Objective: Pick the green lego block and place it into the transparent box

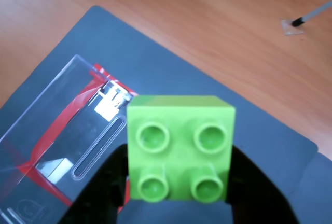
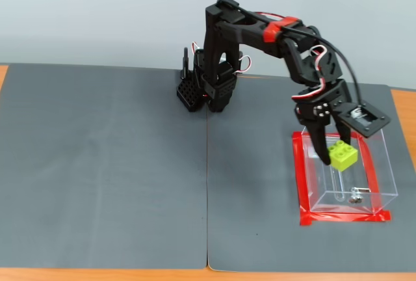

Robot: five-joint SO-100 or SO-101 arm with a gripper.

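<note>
Here, one green lego block is pinched between the two black fingers of the single gripper, seen right of centre in the fixed view. In the wrist view the block fills the lower middle of the frame, its four round studs facing the camera, with a dark finger pressed against each side. The block is held above the open top of the one transparent box, clear of its floor. That box stands at the lower right of the fixed view, edged by red tape; one slot and a small metal fitting show at its base. In the wrist view the box lies to the left of the block.

Two dark grey mats lie side by side, meeting at a seam near the frame's centre, and cover most of a wooden table. A plain pale wall runs across the top of the fixed view.
</note>
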